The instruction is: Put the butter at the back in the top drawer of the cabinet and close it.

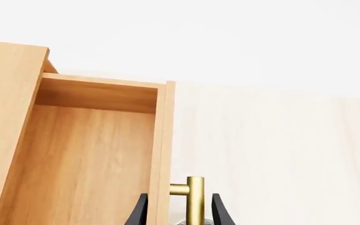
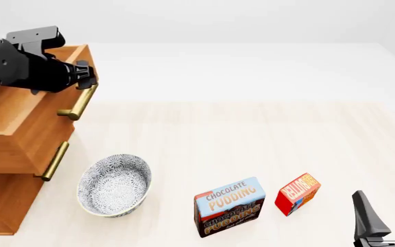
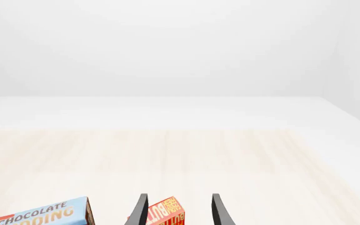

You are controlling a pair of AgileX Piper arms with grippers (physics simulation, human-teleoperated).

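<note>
Nearest the front camera, at the lower right edge, the right end effector point(image 2: 382, 211) stands with its two dark fingers apart and nothing between them, low over the pale wood worktop point(image 2: 252, 139). Just to its left the butter point(image 2: 298, 193), a small red box with an orange band and white lettering, rests tilted on the worktop, untouched; in the right wrist view it shows beyond the parted fingers point(image 3: 166, 213). Beside the butter on its left stands the larger blue-and-brown chocolate pudding box point(image 2: 229, 206), close by but not touching, its corner also visible in the right wrist view point(image 3: 39, 215). Farther left a patterned grey-and-white bowl point(image 2: 113, 185) sits upright near the cabinet point(image 2: 5, 200), which occupies the left edge of the scene. Its top drawer point(image 2: 26, 118) is pulled out, and the left wrist view shows its bare wooden interior point(image 1: 86, 159). At the brass bar handle point(image 2: 79, 103) of that drawer is the left end effector point(image 2: 86, 75); from the wrist camera its black fingers point(image 1: 137, 213) lie on either side of the handle point(image 1: 194, 199), though whether they press on the bar cannot be told. A lower drawer handle point(image 2: 55, 160) shows beneath.
</note>
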